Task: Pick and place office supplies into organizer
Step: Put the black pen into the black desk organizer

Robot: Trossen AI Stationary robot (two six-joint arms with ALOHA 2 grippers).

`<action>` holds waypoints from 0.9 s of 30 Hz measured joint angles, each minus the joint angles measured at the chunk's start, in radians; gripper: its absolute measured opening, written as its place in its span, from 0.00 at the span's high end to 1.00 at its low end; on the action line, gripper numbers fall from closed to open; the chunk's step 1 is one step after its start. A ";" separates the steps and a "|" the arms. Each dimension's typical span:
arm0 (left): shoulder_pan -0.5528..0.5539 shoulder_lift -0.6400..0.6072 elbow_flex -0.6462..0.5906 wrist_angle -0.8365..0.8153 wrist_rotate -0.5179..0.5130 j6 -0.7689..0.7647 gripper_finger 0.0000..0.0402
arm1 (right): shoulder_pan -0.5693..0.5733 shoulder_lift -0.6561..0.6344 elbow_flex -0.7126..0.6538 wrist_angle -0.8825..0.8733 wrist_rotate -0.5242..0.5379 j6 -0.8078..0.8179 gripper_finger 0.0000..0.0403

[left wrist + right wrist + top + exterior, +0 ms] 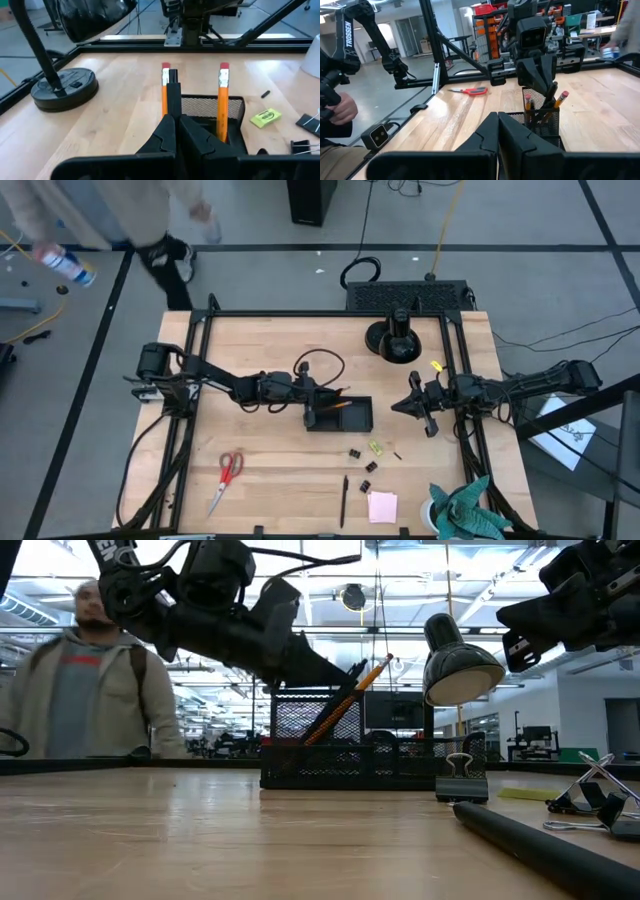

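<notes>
the left gripper (309, 402) hangs over the near-left end of the organizer (360, 420), a black mesh tray in the middle of the table, and its fingers are pinched together on a thin black pen (173, 87) standing upright between them. two pencils (223, 100) already lean in the tall cup, erasers up, one either side of that pen in the left wrist view. the right gripper (422, 406) waits off to the tray's right, well apart from it, fingers closed with nothing between them as far as i can see. still loose on the table: scissors (228, 476) near the front left, another pen (344, 500) and the pink pad (382, 506) at the front, a few binder clips (368, 467) and a yellow-green piece (375, 447) just in front of the tray. a person (90, 690) stands behind the table, away from the work. to my eye the step is lowering this pen into the cup. it wants to go straight down between the pencils, tip well inside the mesh before the fingers part, otherwise it could tip out over the rim or knock a pencil. opening only slightly and lifting straight up should leave everything standing. most of the supplies are yet to go in.
</notes>
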 joint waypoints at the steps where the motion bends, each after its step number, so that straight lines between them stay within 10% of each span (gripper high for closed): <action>1: 0.000 0.000 0.000 -0.005 0.000 -0.002 1.00 | 0.000 0.000 0.000 0.000 0.000 0.000 0.99; 19: -0.001 -0.001 0.000 -0.042 -0.019 -0.022 0.74 | 0.000 0.000 0.000 0.000 -0.003 0.002 0.99; 27: -0.041 -0.128 0.025 -0.157 -0.183 0.011 0.59 | 0.000 0.000 0.000 -0.001 -0.004 0.003 0.99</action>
